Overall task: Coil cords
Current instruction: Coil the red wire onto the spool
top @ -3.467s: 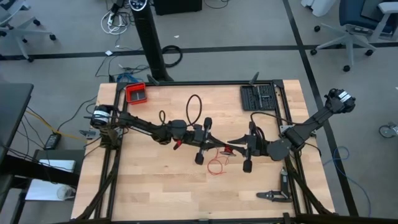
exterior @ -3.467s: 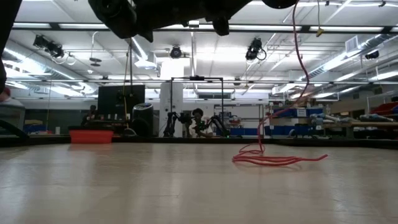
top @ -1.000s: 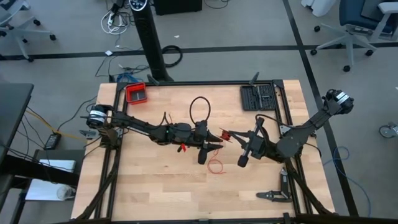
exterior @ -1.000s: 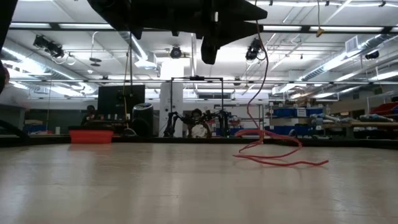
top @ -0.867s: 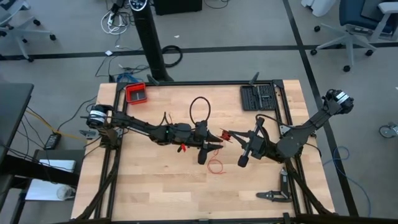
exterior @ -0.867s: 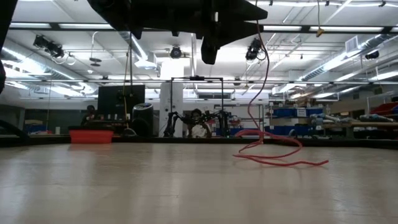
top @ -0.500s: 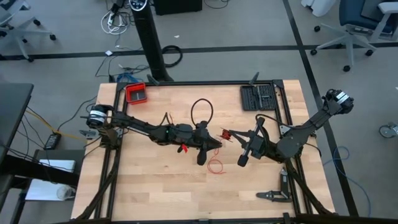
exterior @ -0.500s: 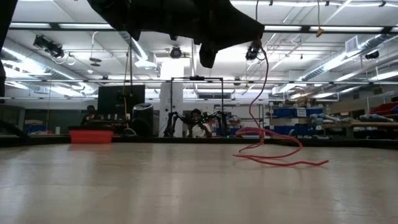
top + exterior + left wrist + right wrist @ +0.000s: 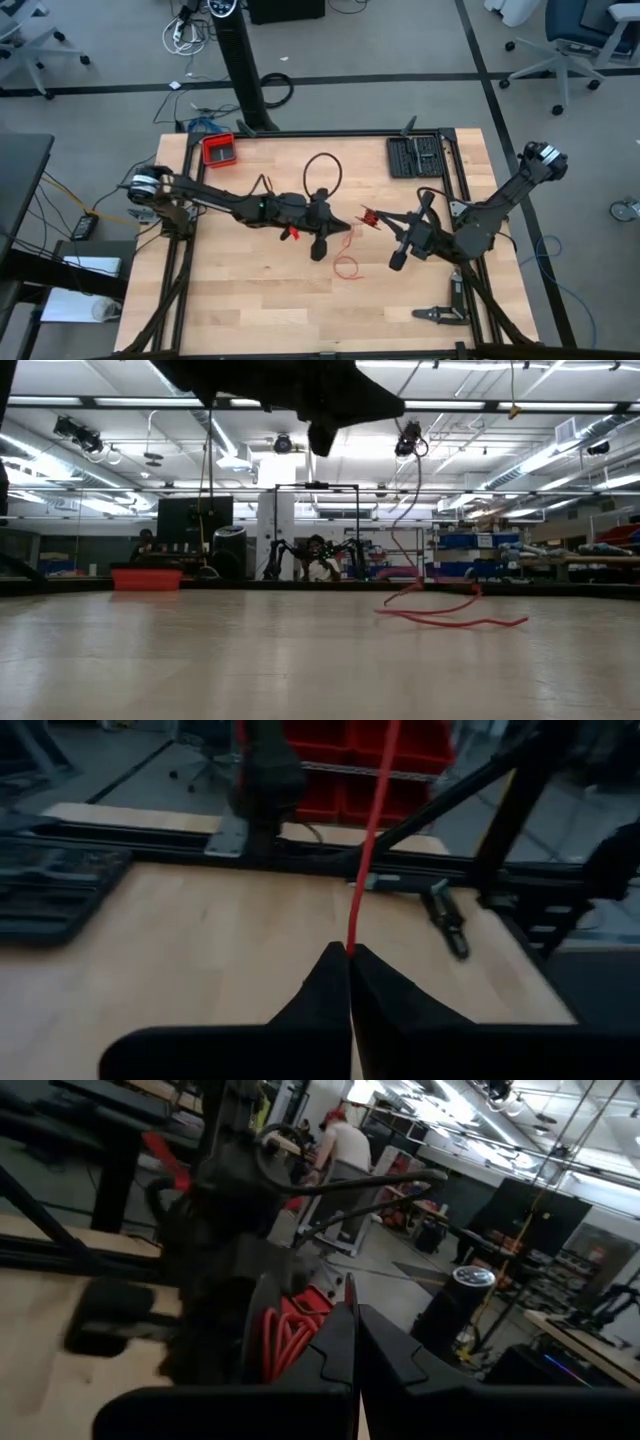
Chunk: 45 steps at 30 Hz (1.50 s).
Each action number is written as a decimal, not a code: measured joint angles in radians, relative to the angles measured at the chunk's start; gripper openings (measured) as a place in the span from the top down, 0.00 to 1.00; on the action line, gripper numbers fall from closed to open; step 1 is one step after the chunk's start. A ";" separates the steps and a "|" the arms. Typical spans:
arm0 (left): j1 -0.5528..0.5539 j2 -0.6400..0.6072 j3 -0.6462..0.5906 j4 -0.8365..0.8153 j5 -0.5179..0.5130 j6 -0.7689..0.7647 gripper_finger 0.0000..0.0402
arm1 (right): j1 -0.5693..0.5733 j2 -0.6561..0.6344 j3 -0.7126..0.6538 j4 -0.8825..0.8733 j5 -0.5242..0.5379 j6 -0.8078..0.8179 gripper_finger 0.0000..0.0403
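Mid-table: left claw [image 9: 349, 952] clamped on red cord [image 9: 365, 850]; right claw [image 9: 352, 1308] pinching cord bundle.

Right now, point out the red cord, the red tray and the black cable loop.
red cord [image 9: 346, 267]: high view, on the loose loop lying on the table.
red tray [image 9: 218, 150]: high view, on the tray's middle, near the table's far left corner.
black cable loop [image 9: 308, 167]: high view, on the loop's left curve.

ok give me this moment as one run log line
task: coil cords | left end effector: shut on cord | right end effector: shut on cord coils | loose loop on table
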 joint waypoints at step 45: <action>-0.043 -0.063 -0.001 0.137 -0.128 -0.115 1.00 | -0.295 0.191 0.001 -0.117 -0.184 0.208 1.00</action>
